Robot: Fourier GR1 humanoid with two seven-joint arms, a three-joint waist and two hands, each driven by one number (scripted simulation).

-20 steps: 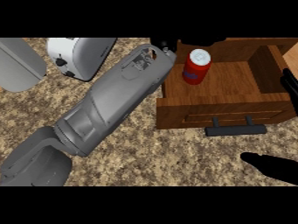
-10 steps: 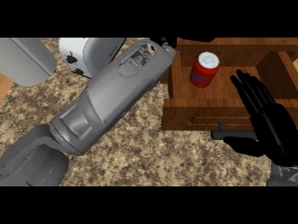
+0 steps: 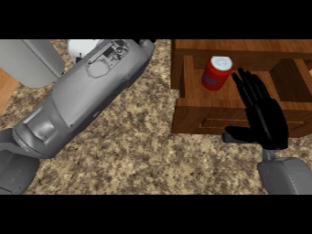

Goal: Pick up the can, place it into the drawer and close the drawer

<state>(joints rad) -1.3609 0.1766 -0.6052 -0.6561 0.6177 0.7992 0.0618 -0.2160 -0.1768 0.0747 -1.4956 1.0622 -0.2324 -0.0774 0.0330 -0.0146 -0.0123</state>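
The can (image 3: 216, 73) stands upright inside the open wooden drawer (image 3: 192, 109), near its left wall. The right hand (image 3: 265, 118) has advanced since half a second ago: its fingers, straight and held together, now extend over the drawer front, just right of the can, not touching it. The left forearm (image 3: 84, 96) lies diagonally across the granite counter (image 3: 138, 151); its hand is out of frame. The view has shifted left.
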